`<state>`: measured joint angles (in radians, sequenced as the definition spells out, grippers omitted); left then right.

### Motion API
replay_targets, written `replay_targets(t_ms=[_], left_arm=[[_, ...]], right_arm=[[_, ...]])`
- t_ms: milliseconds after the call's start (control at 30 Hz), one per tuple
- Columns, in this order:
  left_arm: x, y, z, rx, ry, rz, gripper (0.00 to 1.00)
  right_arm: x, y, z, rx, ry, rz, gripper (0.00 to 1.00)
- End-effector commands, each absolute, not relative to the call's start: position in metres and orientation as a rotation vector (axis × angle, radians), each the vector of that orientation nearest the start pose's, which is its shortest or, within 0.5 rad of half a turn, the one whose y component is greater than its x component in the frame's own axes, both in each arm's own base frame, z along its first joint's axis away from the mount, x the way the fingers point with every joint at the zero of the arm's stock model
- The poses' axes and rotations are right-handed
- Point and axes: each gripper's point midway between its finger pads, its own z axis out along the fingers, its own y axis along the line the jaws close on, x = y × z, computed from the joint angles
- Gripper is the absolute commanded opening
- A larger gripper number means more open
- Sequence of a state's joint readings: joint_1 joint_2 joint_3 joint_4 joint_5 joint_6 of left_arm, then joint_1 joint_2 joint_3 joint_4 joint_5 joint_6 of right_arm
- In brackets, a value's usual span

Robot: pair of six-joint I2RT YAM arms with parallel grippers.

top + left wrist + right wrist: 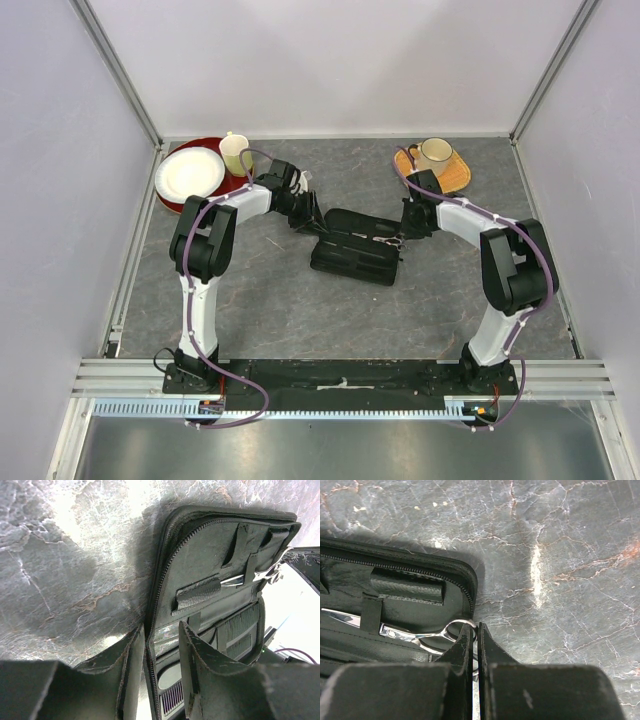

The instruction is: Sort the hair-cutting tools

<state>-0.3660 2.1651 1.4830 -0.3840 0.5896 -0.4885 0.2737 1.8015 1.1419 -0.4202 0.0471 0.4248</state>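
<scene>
The black zip case (350,262) lies open in the middle of the table. In the left wrist view one silver scissors (240,579) sits under the case's (200,545) straps, and black comb teeth (241,625) show in the lower half. My left gripper (305,215) is open, and its fingers (195,660) straddle the case's zipped left edge. My right gripper (476,626) is at the case's right end (405,235), shut on the finger ring of the silver scissors (415,635), whose blades lie under a strap in the case (405,587). The second scissors is not seen.
A white plate (190,172) on a red plate and a yellow cup (234,152) stand at the back left. A wooden tray (452,172) with a mug (434,152) stands at the back right. Metal frame posts and walls ring the table.
</scene>
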Motion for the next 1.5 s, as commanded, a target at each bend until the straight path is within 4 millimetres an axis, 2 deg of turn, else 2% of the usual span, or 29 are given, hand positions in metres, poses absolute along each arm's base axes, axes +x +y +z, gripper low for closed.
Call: replay_targets(t_ms=[0,233,633,800,1033,1133,1300,1400,1433,1467], left_arm=[[0.391,-0.271,0.003,-0.004,2.801,-0.992,0.4],[0.392,-0.261,-0.011,-0.077,2.869,-0.867,0.38],[0.389,-0.269,-0.009,-0.044,2.874,-0.899,0.37],[0.388,-0.27,-0.009,-0.032,2.875,-0.906,0.36],[0.385,-0.27,-0.01,-0.019,2.884,-0.908,0.36],[0.386,-0.271,-0.009,-0.016,2.881,-0.907,0.36],[0.389,-0.266,-0.008,-0.032,2.876,-0.857,0.38],[0.394,-0.262,-0.005,-0.04,2.859,-0.815,0.4],[0.396,-0.261,-0.001,-0.037,2.849,-0.806,0.41],[0.397,-0.26,0.001,-0.034,2.843,-0.795,0.42]], right_arm=[[0.388,0.124,0.052,0.135,2.57,0.195,0.0],[0.392,0.128,0.059,0.145,2.544,0.205,0.0],[0.398,0.172,0.048,0.138,2.551,0.409,0.0],[0.401,0.184,0.043,0.172,2.546,0.464,0.0],[0.412,0.207,0.05,0.148,2.508,0.531,0.0],[0.412,0.212,0.049,0.151,2.512,0.538,0.0],[0.403,0.204,0.043,0.196,2.544,0.496,0.0],[0.398,0.2,0.041,0.212,2.57,0.466,0.07],[0.398,0.199,0.041,0.216,2.572,0.46,0.18],[0.398,0.197,0.044,0.223,2.568,0.456,0.25]])
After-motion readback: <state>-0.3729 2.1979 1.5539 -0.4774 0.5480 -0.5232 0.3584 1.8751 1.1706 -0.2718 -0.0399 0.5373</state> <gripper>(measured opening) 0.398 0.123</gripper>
